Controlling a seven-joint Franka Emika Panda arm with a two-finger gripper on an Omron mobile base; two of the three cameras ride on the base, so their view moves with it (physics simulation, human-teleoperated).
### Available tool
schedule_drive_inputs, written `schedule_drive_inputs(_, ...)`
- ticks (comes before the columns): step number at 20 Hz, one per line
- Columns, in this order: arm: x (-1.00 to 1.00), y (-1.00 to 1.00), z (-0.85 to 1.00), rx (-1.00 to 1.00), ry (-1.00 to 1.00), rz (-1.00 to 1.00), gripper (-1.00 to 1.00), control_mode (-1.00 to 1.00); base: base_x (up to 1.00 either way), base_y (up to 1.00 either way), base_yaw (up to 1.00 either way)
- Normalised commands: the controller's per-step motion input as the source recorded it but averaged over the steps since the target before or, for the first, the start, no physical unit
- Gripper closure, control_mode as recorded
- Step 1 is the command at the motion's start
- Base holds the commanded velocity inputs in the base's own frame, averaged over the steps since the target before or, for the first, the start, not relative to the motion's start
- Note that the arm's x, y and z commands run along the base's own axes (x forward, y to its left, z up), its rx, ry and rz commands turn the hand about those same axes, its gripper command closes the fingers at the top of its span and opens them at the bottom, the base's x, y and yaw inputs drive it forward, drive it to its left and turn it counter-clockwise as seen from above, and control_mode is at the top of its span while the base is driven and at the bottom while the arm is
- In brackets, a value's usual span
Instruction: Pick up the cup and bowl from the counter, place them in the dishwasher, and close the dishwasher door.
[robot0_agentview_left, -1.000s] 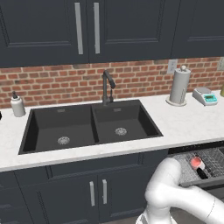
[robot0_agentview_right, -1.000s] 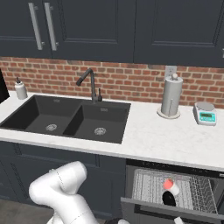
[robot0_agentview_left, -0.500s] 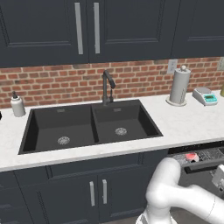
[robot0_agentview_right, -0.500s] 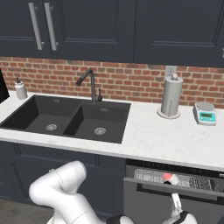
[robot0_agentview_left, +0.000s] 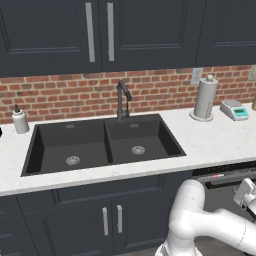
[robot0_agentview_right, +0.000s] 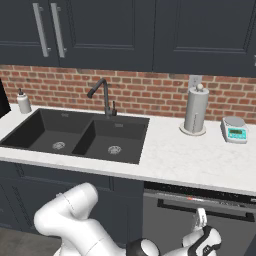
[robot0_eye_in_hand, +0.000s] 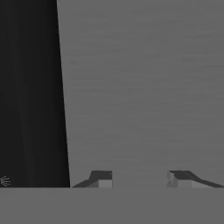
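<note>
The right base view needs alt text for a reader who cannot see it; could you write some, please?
The white arm's gripper sits against the nearly shut dishwasher door, under a white counter with a black double sink, paper towel roll and kitchen scale.

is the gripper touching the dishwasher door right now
Cannot tell. In the hand view the gripper faces the dishwasher door very close, its fingertips parted, but no contact or gap shows plainly.

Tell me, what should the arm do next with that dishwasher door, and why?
Probably one last short push, then back away. The dishwasher door looks almost upright under the counter, with a dark strip visible along its top. The gripper sits right at the door's upper part, and in the hand view its fingertips are apart with the flat grey panel close ahead, nothing between them.
</note>
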Motion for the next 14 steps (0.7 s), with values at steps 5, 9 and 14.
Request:
schedule_drive_inputs(5, 0.49, 0.00, -0.42, 0.05, -0.13, 0.03, -1.00, -1.00, 0.00, 0.00, 0.00)
schedule_drive_inputs(9, 0.83, 0.00, -0.42, 0.03, -0.09, 0.00, -1.00, -1.00, 0.00, 0.00, 0.00)
schedule_drive_inputs(14, 0.75, 0.00, -0.44, 0.02, -0.06, 0.00, -1.00, -1.00, 0.00, 0.00, 0.00)
